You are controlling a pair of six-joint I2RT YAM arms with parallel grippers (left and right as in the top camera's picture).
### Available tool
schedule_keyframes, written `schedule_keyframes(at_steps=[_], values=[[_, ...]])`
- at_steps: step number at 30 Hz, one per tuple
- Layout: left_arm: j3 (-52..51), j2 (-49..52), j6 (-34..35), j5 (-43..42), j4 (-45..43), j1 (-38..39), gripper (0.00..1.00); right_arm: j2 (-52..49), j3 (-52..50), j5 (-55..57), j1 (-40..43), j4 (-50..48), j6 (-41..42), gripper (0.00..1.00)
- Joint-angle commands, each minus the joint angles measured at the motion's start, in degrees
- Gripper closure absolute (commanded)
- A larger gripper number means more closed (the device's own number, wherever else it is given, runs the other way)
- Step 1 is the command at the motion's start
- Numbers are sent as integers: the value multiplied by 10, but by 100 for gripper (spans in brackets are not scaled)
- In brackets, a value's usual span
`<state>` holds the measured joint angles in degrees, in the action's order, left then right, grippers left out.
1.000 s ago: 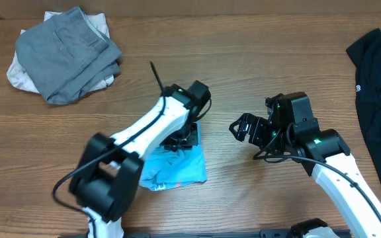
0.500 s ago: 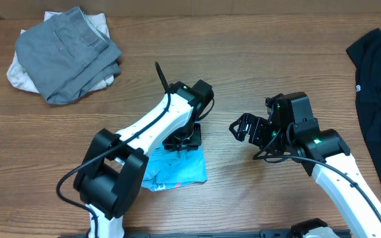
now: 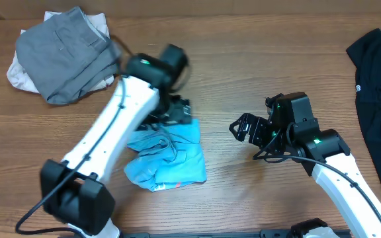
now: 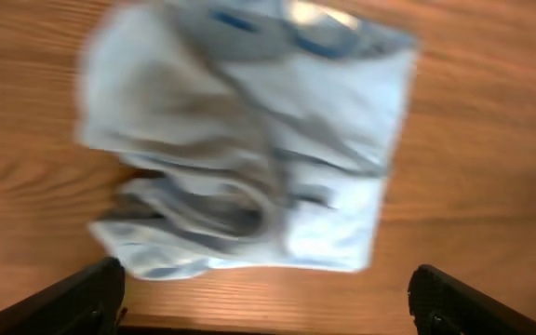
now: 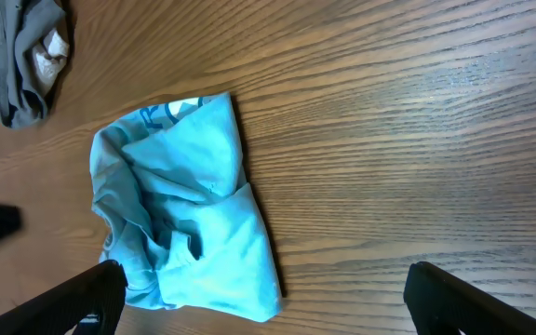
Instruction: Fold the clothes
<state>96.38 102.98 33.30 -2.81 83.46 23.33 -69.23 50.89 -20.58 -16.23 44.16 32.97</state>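
Looking down from overhead, the blue tee (image 3: 167, 158) sits in a crumpled heap on the table (image 3: 263, 59), near the front edge and between the two arms. It's bunched and wrinkled on its left side and flatter on the right, with a bit of print showing along one edge. Above its far edge hangs the left gripper (image 4: 277, 307), jaws spread wide with nothing in them. Its wrist view is blurry, but both fingertips sit far apart at the bottom corners. Off to the tee's right, well clear of it, the right gripper (image 3: 242, 127) is also wide open and empty. A grey garment (image 3: 65, 53) is piled on an off-white garment (image 3: 15, 74) at the far left corner — and a black garment (image 3: 376, 92) lies along the right edge.
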Motion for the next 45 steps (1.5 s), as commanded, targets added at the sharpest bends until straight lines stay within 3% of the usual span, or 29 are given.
schedule_keyframes(at_steps=[1,7,11,15,19,34,45], values=[[6,-11,-42,-3,15,-69,0,0,2,4,-1,-3,-1,0],[-63,-11,-68,-17,12,-197,0,0,2,4,-1,-3,-1,0],[-144,-11,-163,-144,-37,-265,1,0,2,4,-1,-3,-1,0],[-229,-11,-211,-212,-111,-301,3,0,2,4,-1,-3,-1,0],[-280,-11,-235,-253,-161,-307,4,0,2,4,-1,-3,-1,0],[-308,-7,-218,-208,-241,-308,8,0,2,3,-1,-3,-1,0],[-311,40,-226,-273,-276,-308,13,0,2,4,-1,-3,-1,0]])
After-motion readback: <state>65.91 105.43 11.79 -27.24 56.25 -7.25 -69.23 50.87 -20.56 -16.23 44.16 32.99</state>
